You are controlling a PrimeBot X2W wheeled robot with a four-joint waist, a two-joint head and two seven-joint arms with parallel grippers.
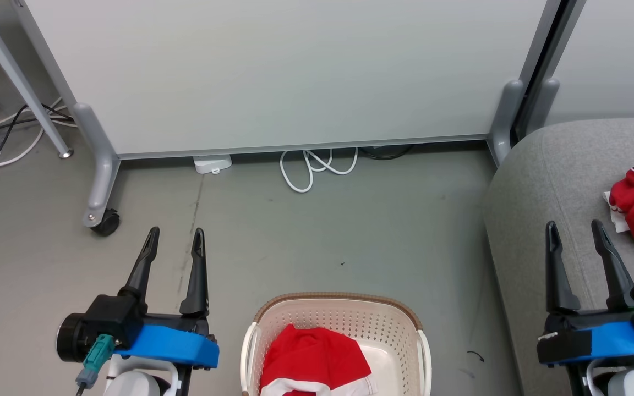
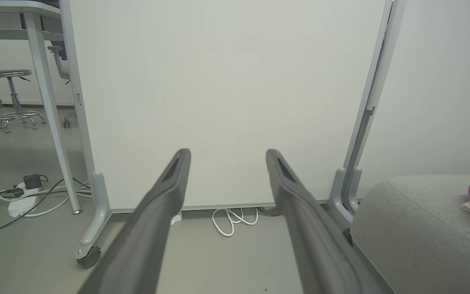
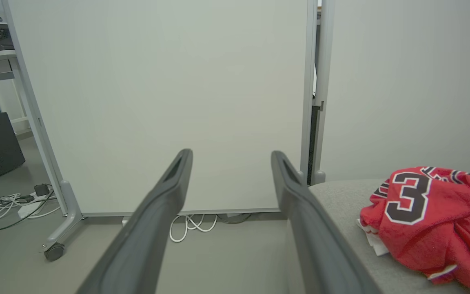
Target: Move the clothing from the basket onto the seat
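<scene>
Now my left gripper and right gripper gape wide, empty. Pinched loosely, the red garment could snag on the basket and fall short of the sofa.

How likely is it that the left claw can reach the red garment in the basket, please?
Probably yes. The left claw stands open and empty beside the basket, whose top is uncovered, and the red garment lies exposed inside; it would only need to swing inward and down.
</scene>
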